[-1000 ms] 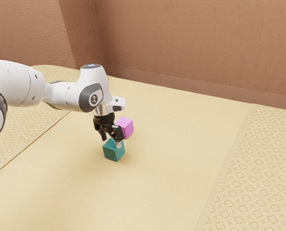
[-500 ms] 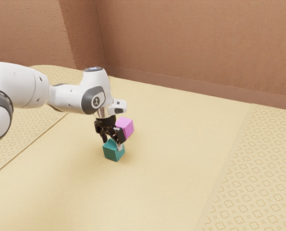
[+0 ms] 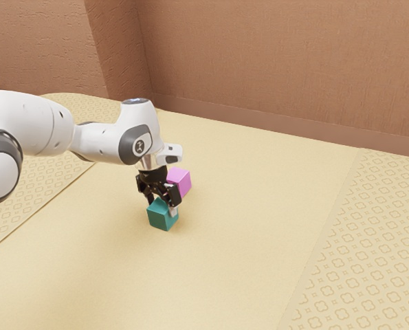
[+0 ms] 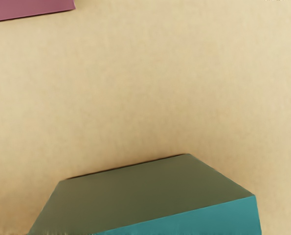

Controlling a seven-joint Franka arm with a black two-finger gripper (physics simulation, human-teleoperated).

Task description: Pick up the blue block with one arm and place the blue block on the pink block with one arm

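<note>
Claw [image 3: 161, 201] hangs right over the blue block [image 3: 161, 217], fingers spread, tips reaching down to its top, no pinch on it. The block, teal in tone, sits on the bench [image 3: 259, 234] directly under the claw. Pink block [image 3: 181, 181] stands just behind the claw, also on the bench.

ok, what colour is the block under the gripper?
Teal block, more green than blue; clearest in the wrist view.

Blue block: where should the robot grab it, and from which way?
By two opposite side faces, straight down from above. The blue block sits flat on the table with its top bare, and the pink block stands apart, so the sides are free.
</note>
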